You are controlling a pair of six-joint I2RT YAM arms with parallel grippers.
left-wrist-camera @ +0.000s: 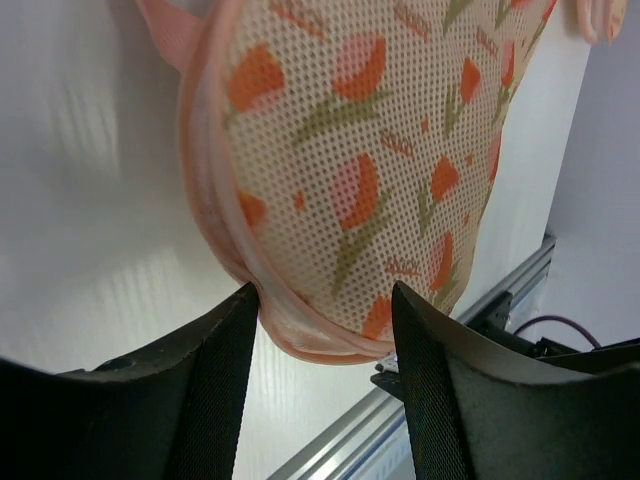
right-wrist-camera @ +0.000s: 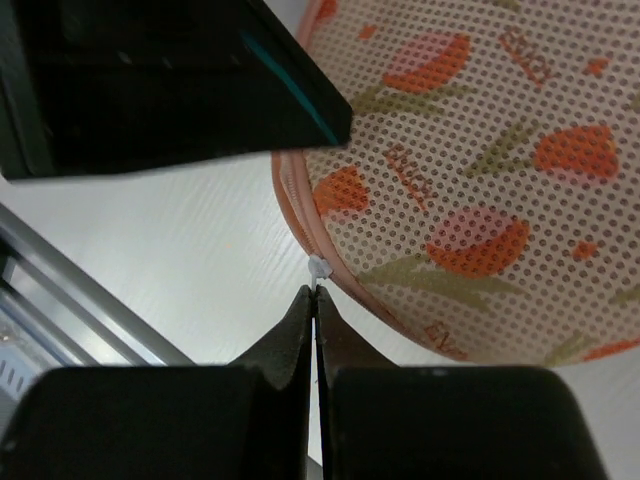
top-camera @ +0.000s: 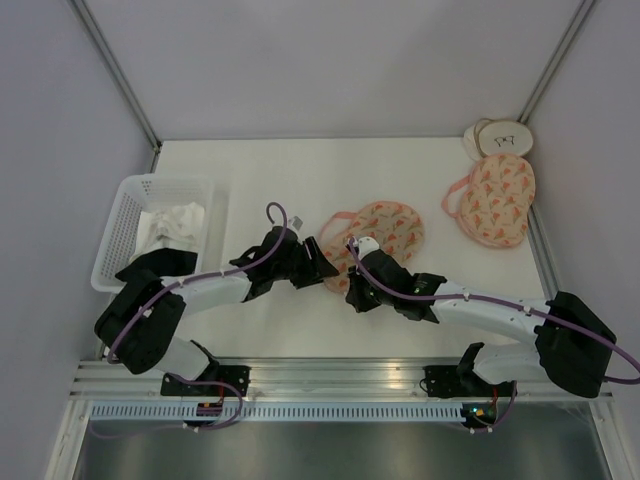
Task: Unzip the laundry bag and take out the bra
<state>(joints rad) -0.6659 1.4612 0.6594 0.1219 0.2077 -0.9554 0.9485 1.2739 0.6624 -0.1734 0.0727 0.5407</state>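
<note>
So we're right at the start of the unzip step. The laundry bag (top-camera: 385, 228) sits mid-desk, zipped as far as I can see, no bra showing. The right claw (right-wrist-camera: 316, 292) is closed tight at the bag's pink trim, and it looks pinched on the tiny white zip pull (right-wrist-camera: 318, 267). The left claw (left-wrist-camera: 325, 300) is spread wide across the bag's rounded end, with one finger touching the trim and nothing clamped.

My guess at the next move: the left one needs to pin the fabric so the right can drag the pull along the curve. Otherwise the whole bag just slides.

The desk (top-camera: 300, 170) is plain white and smooth, with pale grey walls around it and a metal rail (top-camera: 330, 375) along the near edge. There's a white basket (top-camera: 120, 225) of cloth on the left, and a rounder pouch (top-camera: 495, 200) far right, well apart.
</note>
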